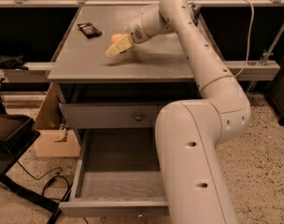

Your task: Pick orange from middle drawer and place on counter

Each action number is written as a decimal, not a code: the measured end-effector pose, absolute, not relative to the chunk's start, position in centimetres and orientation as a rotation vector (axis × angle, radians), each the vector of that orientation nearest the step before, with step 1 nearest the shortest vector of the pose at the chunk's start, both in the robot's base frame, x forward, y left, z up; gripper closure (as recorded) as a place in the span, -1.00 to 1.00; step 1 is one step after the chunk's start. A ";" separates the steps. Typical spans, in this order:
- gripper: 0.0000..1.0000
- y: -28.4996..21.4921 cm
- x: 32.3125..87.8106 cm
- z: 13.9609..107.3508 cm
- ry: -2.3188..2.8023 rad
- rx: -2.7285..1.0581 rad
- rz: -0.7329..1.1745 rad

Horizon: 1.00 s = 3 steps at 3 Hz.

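now, above the counter [170, 62]: the gripper [114, 49] hangs low over its far-left part, and the orange [115, 38] lies against the gripper's far side. it is open and does not clasp the fruit. the middle drawer [118, 171] stands open below.

One camera on this, mounted high on the robot's side, looking down and forward over the cabinet. The arm [198, 139] sits close under the lens and fills the lower right. The tabletop [151, 62] lies at middle range, with its near edge across mid-frame, its far edge near the top, and its right corners masked by the arm. The end effector [119, 46] is over the far-left part. The open middle drawer [118, 171] sits low in the frame.
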<state>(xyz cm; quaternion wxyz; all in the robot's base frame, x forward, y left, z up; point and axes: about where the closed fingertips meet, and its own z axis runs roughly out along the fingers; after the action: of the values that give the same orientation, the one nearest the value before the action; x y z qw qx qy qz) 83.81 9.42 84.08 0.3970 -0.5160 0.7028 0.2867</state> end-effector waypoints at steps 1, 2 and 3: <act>-1.00 8.4 82.8 86.3 1.702 -1.319 0.767; -1.00 4.6 80.7 90.2 1.619 -1.321 0.788; -1.00 -1.1 78.2 93.2 1.641 -1.319 0.729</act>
<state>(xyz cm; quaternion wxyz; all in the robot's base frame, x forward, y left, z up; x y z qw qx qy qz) 78.22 -1.14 93.25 0.4409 -0.5315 0.6610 0.2935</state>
